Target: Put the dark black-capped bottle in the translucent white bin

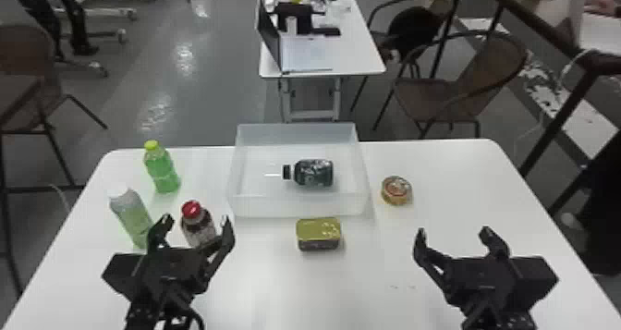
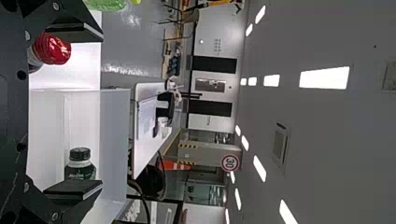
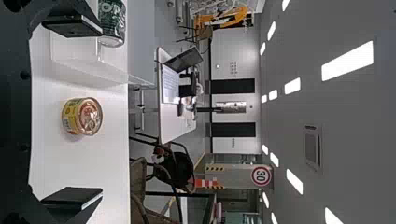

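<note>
Over white tabletop, with spread, empty left tool and right tool, verify dark black-capped bottle lying in translucent white bin ahead, between tools; judge placement complete, requiring only standing clear.

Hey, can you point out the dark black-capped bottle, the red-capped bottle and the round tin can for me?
Dark black-capped bottle [image 1: 314, 173]: head view, on its body.
Red-capped bottle [image 2: 52, 48]: left wrist view, on its cap.
Round tin can [image 3: 90, 116]: right wrist view, on its lid.
</note>
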